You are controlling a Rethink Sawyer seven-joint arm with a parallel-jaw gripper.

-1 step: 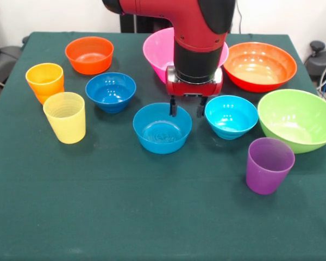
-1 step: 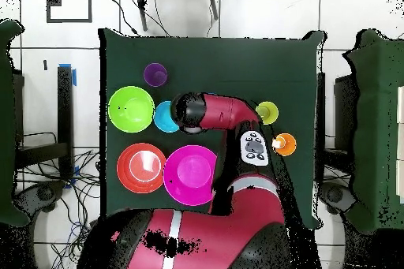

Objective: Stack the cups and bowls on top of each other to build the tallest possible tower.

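Observation:
My gripper [image 1: 187, 107] hangs open just behind the far right rim of the mid-blue small bowl [image 1: 162, 128], holding nothing. A cyan small bowl [image 1: 231, 116] sits to its right, a dark blue small bowl [image 1: 111, 91] to its left. The orange-red small bowl [image 1: 89, 54] is at the back left. The orange cup [image 1: 45, 81] and yellow cup [image 1: 66, 117] stand upright at the left; the purple cup [image 1: 268, 165] stands at the front right. Large pink [image 1: 158, 50], orange-red [image 1: 259, 66] and lime green [image 1: 298, 118] bowls line the back right. Nothing is stacked.
In the overhead view the arm [image 2: 221, 113] covers the table's middle; the lime bowl [image 2: 131, 108], purple cup [image 2: 155, 74], pink bowl [image 2: 190, 173] and orange-red bowl [image 2: 141, 167] show beside it. The green table [image 1: 125, 217] has bare cloth along its front.

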